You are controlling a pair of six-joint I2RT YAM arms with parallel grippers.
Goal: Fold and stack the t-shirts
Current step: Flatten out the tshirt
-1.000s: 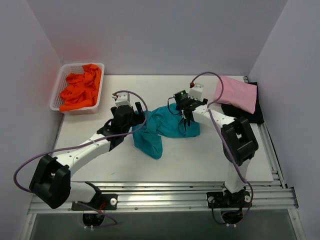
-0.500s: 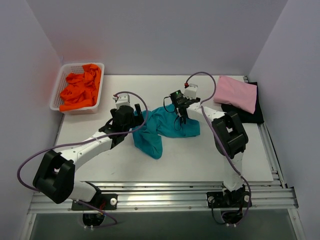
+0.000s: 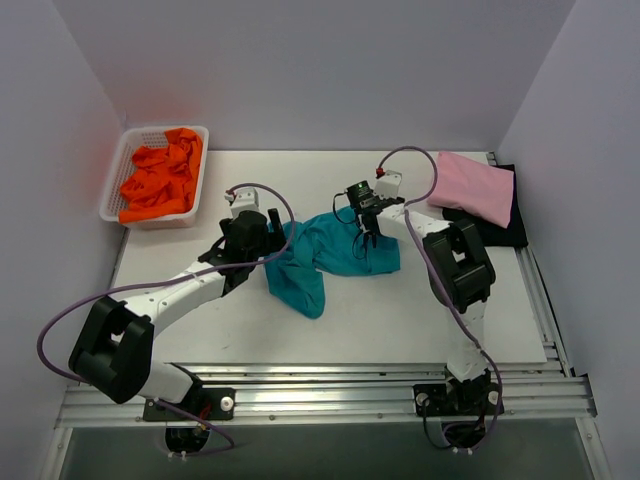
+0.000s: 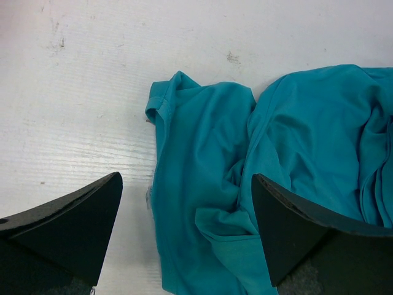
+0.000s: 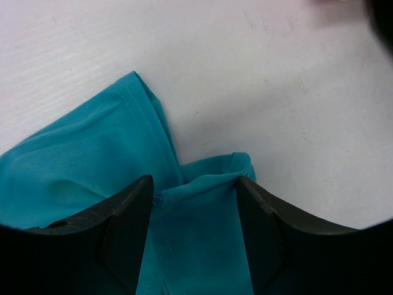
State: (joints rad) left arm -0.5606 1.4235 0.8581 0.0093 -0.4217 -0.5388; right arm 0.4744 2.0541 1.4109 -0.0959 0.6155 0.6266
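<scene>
L tool released, fingers apart over crumpled teal t-shirt, R tool closing on it

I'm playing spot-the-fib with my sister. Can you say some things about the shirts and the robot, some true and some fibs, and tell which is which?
1. The teal t-shirt lies crumpled on the table. True.
2. The orange t-shirts are spread flat on the table. False: they sit bunched in the white mesh basket.
3. The pink t-shirt lies partly on the black t-shirt. True.
4. The left arm's fingers are squeezed shut on the teal t-shirt. False: they stand apart above it.
</scene>
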